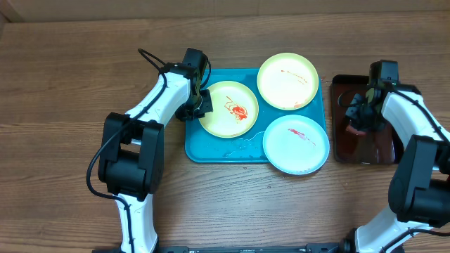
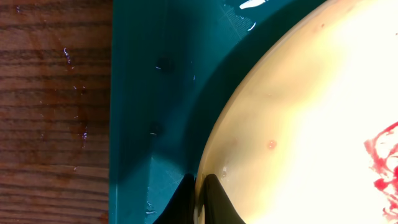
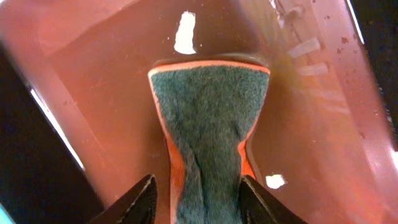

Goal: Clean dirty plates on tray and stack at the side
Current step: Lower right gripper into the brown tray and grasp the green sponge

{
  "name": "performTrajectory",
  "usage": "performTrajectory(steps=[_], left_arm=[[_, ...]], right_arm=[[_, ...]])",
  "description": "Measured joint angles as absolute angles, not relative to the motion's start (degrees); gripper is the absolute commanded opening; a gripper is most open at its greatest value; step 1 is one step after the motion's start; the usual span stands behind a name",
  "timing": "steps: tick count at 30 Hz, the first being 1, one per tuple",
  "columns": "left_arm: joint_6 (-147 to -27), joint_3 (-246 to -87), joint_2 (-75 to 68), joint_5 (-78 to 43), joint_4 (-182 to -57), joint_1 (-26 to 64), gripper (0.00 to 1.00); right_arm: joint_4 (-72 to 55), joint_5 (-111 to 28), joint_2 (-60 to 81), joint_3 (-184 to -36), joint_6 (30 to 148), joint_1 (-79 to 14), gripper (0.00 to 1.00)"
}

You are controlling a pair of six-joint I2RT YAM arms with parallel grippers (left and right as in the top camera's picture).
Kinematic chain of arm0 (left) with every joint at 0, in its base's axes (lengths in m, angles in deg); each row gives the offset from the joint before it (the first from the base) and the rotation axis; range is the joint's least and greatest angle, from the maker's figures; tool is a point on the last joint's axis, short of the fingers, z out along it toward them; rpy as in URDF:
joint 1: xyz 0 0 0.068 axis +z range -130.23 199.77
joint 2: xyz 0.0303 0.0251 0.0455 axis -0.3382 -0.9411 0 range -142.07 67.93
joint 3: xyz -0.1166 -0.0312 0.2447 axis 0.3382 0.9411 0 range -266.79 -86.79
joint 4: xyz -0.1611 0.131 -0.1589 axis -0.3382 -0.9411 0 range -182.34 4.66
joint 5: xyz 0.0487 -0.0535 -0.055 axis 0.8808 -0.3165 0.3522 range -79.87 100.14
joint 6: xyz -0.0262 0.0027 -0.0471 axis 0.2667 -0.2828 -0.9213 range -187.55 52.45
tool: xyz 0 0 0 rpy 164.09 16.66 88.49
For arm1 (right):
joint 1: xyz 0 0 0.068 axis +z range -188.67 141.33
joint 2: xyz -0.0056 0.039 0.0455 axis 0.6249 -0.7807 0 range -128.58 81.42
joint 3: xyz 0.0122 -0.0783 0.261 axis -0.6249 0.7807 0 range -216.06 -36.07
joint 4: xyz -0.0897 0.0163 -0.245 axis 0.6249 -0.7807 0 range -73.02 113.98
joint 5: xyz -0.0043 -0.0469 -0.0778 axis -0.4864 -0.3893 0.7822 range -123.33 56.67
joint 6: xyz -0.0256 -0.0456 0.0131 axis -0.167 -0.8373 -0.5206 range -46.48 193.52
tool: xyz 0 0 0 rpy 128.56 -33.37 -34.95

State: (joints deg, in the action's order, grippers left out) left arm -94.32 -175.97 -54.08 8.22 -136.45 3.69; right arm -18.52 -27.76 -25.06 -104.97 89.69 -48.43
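The overhead camera looks straight down on the whole table (image 1: 63,84), arm bases at the near edge, taking in the turquoise tray (image 1: 193,151) mid-bench and the dark red tray (image 1: 365,147) toward the right edge. The left wrist camera sits very close, facing down past the left gripper (image 2: 198,186) at the turquoise tray's left rim and the cream plate (image 2: 298,124); overhead shares both. The right wrist camera, equally close, looks past the right gripper (image 3: 199,193) and its sponge (image 3: 208,112) into the dark red tray, also seen from overhead.
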Motion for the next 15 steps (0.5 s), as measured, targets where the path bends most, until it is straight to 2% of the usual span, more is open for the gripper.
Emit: performTrajectory(steps=[7, 9, 15], left_arm=[[-94.3, -176.0, -54.1, 8.9, -136.1, 3.7, 0.04], [-94.3, -176.0, -54.1, 8.9, -136.1, 3.7, 0.04], [-94.3, -176.0, -54.1, 8.9, -136.1, 3.7, 0.05]], right_arm=[[-14.9, -27.3, -25.1, -103.2, 89.8, -48.5, 0.30], [-14.5, -27.1, -25.1, -103.1, 89.8, -48.5, 0.23], [-12.4, -26.9, -25.1, -102.2, 89.5, -48.5, 0.24]])
